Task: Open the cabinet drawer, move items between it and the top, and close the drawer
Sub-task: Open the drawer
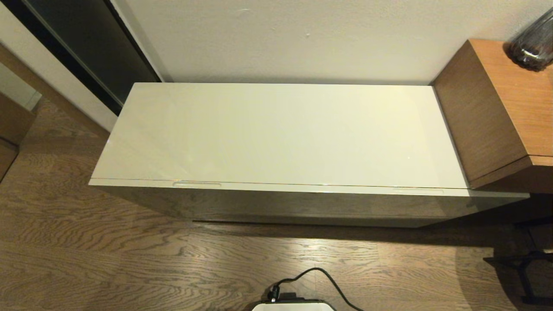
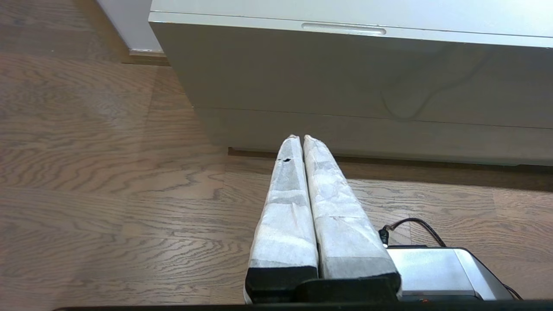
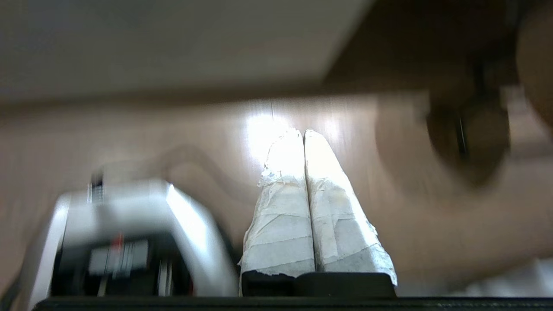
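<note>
The glossy cream-white cabinet top point(image 1: 281, 134) is bare. Below its front edge the cabinet drawer point(image 1: 302, 199) is closed, with one slot handle at the left point(image 1: 196, 184) and one at the right point(image 1: 417, 189). The tape roll and the white packet are out of view. Neither arm shows in the head view. In the left wrist view my left gripper point(image 2: 299, 138) is shut and empty, low above the floor before the drawer front point(image 2: 345, 69), below the left slot handle point(image 2: 343, 29). My right gripper point(image 3: 301, 133) is shut and empty above the floor.
A taller brown wooden unit point(image 1: 497, 108) adjoins the cabinet's right end, with a dark glass vase point(image 1: 533, 41) on it. A black stand point(image 1: 525, 268) is on the floor at the right. My base point(image 1: 293, 304) with a black cable point(image 1: 328, 280) is near the front.
</note>
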Controlling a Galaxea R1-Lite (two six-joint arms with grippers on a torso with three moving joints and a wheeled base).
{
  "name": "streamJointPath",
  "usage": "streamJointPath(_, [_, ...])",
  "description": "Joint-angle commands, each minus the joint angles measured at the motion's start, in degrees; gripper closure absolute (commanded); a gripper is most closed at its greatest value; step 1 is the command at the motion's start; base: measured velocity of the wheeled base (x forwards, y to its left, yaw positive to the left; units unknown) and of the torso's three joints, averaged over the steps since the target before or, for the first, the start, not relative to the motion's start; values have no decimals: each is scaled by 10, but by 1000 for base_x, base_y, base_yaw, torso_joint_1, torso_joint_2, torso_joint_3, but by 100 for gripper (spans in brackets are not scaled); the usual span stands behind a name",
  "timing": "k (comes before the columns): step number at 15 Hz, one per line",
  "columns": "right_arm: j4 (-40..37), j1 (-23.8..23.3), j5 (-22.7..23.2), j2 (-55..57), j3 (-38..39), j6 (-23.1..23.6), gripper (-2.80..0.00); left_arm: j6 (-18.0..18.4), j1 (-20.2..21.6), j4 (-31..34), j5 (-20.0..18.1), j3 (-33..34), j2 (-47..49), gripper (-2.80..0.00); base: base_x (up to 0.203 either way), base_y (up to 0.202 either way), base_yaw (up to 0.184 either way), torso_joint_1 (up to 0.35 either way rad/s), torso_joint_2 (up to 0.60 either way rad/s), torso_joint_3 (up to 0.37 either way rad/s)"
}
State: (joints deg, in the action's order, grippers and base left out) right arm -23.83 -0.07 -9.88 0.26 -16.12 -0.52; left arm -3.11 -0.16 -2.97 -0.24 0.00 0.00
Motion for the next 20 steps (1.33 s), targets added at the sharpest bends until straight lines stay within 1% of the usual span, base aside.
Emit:
streamJointPath(1, [235, 0, 5, -2, 119, 18, 0, -1, 0, 0, 0, 0, 1, 0, 0, 0, 0, 0, 0, 0])
streamJointPath(2, [286, 0, 22, -2, 148, 29, 0, -1, 0, 0, 0, 0, 1, 0, 0, 0, 0, 0, 0, 0])
streamJointPath(3, [296, 0, 62, -3, 157, 35, 0, -1, 0, -1, 0, 0, 1, 0, 0, 0, 0, 0, 0, 0])
streamJointPath(4, [272, 0, 104, -3, 160, 42, 0, -1, 0, -1, 0, 0, 1, 0, 0, 0, 0, 0, 0, 0])
streamJointPath(5, [233, 0, 111, -3, 159, 50, 0, -1, 0, -1, 0, 0, 1, 0, 0, 0, 0, 0, 0, 0])
streamJointPath(6, [216, 0, 113, -3, 154, 63, 0, -1, 0, 0, 0, 0, 1, 0, 0, 0, 0, 0, 0, 0])
streamJointPath(9, [238, 0, 110, -3, 161, 36, 0, -1, 0, 0, 0, 0, 1, 0, 0, 0, 0, 0, 0, 0])
streamJointPath(20, [238, 0, 110, -3, 161, 35, 0, -1, 0, 0, 0, 0, 1, 0, 0, 0, 0, 0, 0, 0])
